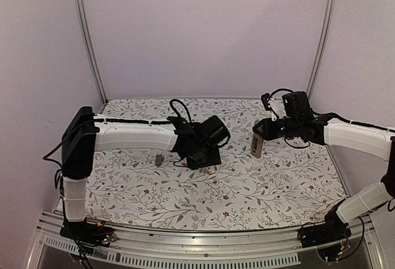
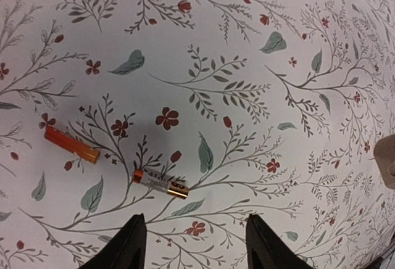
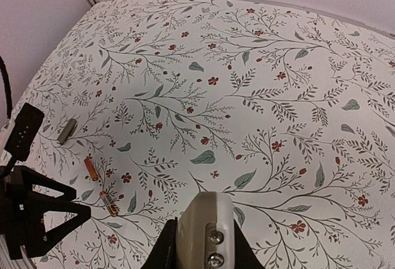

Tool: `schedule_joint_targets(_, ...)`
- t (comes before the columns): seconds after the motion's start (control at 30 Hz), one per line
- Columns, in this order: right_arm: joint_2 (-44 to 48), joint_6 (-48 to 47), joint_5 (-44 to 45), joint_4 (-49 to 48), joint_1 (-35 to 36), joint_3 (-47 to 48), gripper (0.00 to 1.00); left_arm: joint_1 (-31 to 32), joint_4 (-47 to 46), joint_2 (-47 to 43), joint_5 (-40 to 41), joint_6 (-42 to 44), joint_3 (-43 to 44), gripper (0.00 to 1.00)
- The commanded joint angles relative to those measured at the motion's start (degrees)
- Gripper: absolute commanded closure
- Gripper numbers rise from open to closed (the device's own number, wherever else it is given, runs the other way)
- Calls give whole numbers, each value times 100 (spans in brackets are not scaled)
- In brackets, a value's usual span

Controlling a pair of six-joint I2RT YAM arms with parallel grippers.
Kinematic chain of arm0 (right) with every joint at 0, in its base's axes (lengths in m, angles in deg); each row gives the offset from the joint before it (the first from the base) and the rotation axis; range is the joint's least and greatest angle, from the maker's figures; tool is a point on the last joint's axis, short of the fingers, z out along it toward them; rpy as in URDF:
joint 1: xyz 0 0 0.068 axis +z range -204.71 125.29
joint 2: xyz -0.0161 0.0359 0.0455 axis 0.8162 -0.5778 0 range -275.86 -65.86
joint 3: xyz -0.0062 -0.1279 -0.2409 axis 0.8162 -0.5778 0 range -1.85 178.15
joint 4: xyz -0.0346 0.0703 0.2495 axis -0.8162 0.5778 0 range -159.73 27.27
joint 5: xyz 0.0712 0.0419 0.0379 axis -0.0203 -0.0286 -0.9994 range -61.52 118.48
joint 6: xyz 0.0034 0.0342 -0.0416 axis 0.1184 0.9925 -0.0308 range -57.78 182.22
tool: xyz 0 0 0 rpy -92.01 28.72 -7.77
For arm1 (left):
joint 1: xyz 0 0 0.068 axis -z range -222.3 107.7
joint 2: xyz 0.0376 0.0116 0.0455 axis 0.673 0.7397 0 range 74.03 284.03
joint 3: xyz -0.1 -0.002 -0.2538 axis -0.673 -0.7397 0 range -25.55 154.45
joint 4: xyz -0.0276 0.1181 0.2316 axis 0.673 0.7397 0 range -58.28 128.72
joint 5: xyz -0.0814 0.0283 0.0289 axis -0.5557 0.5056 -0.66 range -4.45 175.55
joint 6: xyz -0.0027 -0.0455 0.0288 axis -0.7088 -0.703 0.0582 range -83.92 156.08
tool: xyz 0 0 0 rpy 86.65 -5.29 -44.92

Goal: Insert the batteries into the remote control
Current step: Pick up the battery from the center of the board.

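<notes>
Two orange-red batteries lie on the floral cloth: one (image 2: pixel 72 144) further left, one (image 2: pixel 160 184) with a silver label just ahead of my left fingers. They also show in the right wrist view (image 3: pixel 91 168) (image 3: pixel 110 203). My left gripper (image 2: pixel 196 244) is open and empty, hovering above the cloth just short of the labelled battery; it shows in the top view (image 1: pixel 203 158). My right gripper (image 3: pixel 203 250) is shut on the remote control (image 3: pixel 205 232), held on end above the cloth; the top view (image 1: pixel 257 140) shows it hanging down. Two metal contacts show at its end.
A small flat grey plastic piece (image 1: pixel 159 158) lies on the cloth left of the left gripper; it also shows in the right wrist view (image 3: pixel 67 129). Grey walls and metal frame posts (image 1: pixel 88 41) enclose the table at the back.
</notes>
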Motion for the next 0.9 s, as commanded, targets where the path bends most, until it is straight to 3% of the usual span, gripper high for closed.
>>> schedule_joint_targets(0.0, 293, 18, 46, -81, -72, -77, 100, -10, 1225, 596, 140, -1096, 639, 46)
schedule_joint_targets(0.2, 410, -19, 96, -51, -101, -112, 100, -39, 1789, 1105, 119, -1375, 1220, 49)
schedule_joint_targets(0.63, 518, -26, 58, -46, -120, -123, 100, -138, 2031, 1681, 0, -1406, 1751, 53)
schedule_joint_targets(0.87, 584, -20, 50, -46, -132, -147, 100, -186, 2063, 1967, -236, -1373, 1937, 61)
